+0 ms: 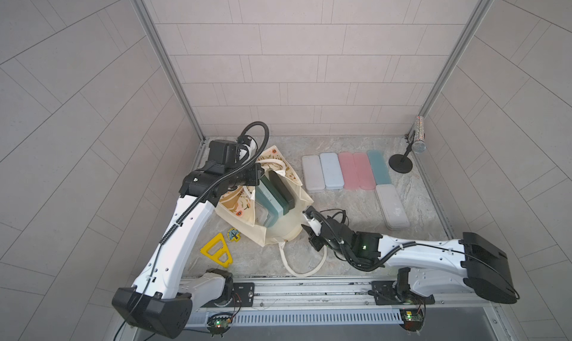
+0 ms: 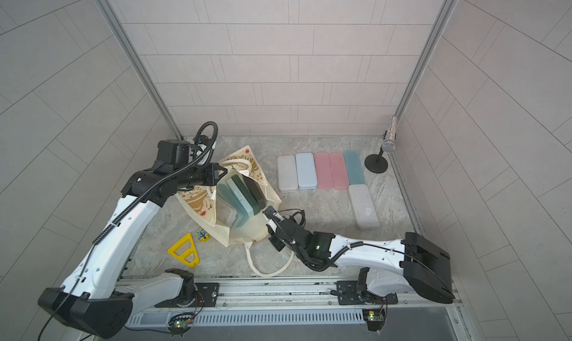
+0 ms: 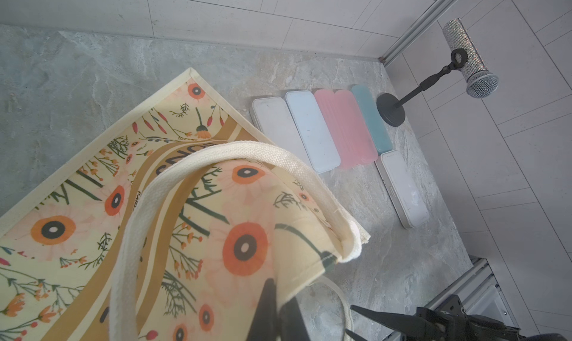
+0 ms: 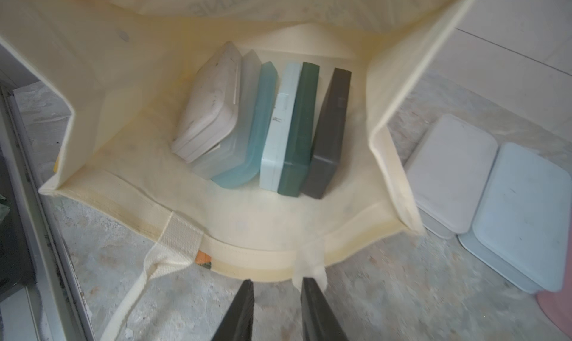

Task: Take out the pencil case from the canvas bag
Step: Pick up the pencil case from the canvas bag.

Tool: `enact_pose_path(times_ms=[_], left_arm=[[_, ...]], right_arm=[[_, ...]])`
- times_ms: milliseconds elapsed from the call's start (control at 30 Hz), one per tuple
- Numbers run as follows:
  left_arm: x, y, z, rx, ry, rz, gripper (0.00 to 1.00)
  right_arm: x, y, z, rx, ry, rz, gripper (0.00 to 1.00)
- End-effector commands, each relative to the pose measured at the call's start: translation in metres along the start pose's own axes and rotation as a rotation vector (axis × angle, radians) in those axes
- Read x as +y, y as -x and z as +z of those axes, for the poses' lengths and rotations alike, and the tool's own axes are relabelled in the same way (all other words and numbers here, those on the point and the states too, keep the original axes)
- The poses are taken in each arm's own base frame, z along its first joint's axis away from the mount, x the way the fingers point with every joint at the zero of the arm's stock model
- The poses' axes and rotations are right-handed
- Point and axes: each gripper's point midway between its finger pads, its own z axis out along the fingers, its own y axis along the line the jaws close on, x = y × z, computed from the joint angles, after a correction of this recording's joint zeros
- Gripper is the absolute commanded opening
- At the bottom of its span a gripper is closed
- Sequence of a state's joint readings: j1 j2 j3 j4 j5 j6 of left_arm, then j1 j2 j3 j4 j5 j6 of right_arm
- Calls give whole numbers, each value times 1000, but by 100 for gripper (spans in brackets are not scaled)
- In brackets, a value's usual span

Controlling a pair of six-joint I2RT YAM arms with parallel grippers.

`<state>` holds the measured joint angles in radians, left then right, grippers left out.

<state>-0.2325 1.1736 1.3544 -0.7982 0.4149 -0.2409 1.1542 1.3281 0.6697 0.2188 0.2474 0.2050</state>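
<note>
The canvas bag [image 1: 280, 231] lies on its side on the table, mouth toward the front right, seen in both top views [image 2: 244, 232]. Several pencil cases [image 1: 274, 198] stand on edge inside it. The right wrist view shows a white one [image 4: 210, 107], a teal one [image 4: 257, 132], a green one [image 4: 301, 132] and a dark grey one [image 4: 331, 132]. My left gripper [image 3: 278, 296] is shut on the bag's raised rim [image 3: 309, 274] and holds the mouth up. My right gripper [image 4: 277, 282] is open just outside the lower rim [image 4: 263, 263], with only floor between its fingers.
Several flat pencil cases lie right of the bag: white [image 1: 313, 172], light blue [image 1: 331, 170], pink [image 1: 356, 170], teal [image 1: 379, 167] and another white [image 1: 391, 211]. A microphone on a stand [image 1: 418, 138] is in the back right corner. A yellow triangle [image 1: 216, 254] lies front left. The bag's handle [image 1: 305, 266] loops over the floor.
</note>
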Motion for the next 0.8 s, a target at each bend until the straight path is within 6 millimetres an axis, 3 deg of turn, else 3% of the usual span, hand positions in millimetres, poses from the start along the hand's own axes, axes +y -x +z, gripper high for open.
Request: enact_pose_path(times_ms=[0,200,400,600,767], left_arm=[[-1,15,-11,-39,31,-28,0],[-3,14,-14,-10,27,-53,0],[-5,14,-14,-3,18,-44,0],[-5,11,-14,7,19,-25,0],[-6,10,-14,16,14,-16,0]], right_arm=[[9,28,19,-86,-6,-48,29],[6,37,63,-106,-93,-48,29],[-6,46,93,-135,-207,-68,31],[-43,46,100,-151,-288,20,34],[-57,38,111,-151,-255,90,38]])
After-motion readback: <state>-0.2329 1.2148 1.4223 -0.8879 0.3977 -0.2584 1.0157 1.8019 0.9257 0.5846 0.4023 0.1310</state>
